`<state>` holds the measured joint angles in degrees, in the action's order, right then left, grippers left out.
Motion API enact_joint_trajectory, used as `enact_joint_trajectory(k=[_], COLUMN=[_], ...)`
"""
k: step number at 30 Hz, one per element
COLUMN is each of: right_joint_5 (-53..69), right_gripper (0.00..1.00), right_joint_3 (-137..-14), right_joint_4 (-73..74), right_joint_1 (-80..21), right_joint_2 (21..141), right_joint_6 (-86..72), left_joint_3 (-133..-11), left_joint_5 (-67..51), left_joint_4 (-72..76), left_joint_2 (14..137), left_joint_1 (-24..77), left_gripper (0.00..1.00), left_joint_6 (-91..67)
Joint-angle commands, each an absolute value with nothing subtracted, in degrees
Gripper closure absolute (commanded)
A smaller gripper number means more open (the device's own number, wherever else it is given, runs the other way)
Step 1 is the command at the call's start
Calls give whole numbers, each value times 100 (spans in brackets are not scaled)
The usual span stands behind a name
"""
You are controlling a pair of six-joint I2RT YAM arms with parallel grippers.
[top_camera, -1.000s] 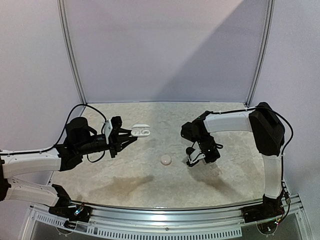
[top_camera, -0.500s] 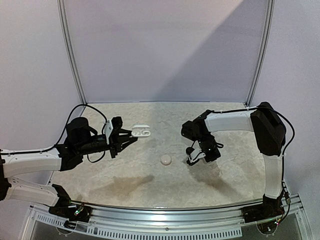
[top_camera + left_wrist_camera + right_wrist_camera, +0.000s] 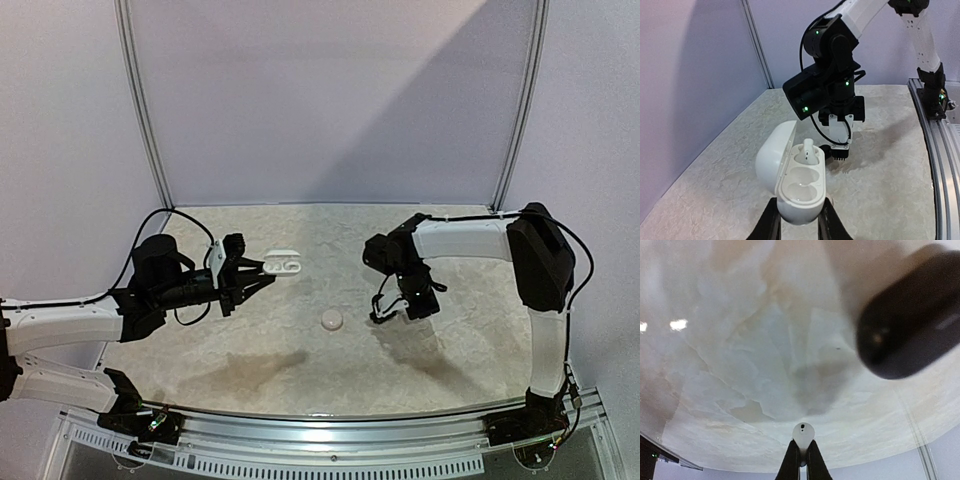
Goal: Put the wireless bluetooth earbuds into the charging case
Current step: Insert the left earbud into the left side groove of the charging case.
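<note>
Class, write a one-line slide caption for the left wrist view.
Left gripper holds the open white case, one earbud seated inside; the right arm hangs beyond it.

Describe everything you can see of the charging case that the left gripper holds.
The charging case is a smooth, glossy white plastic shell, shaped like a pebble. It is open: the hinged lid stands up on its left side in the left wrist view. Inside are two moulded wells. The farther one holds a white earbud that sticks up out of it, and the nearer one is empty. The left gripper clamps its near end between two black fingers. It is held in the air, not resting on the table.
</note>
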<state>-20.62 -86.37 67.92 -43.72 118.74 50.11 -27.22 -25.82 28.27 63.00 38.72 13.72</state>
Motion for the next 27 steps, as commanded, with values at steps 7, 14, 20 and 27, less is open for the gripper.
enact_joint_trajectory(k=[7,14,20,27], right_joint_5=[-811,248,521,73], right_gripper=[100,100,100,100], right_joint_3=[-9966,-10910,-11836,-12902], right_joint_4=[6703,6083,5932,6635], right_joint_1=[-4334,-4809,-5958,-6430], right_joint_2=[10362,9666,9966,10937], right_joint_6=[3749,2683,2599,2687], left_joint_3=[-2807,-3000,-3248,-3397], left_joint_5=[-2872,-3042,-3161,-3147], left_joint_4=[2905,3006,2979,2693], left_joint_2=[6390,6587,6785,6855], left_joint_1=[3871,4025,4167,4274], left_gripper=[100,100,100,100], left_joint_6=[1338,1445,1497,1432])
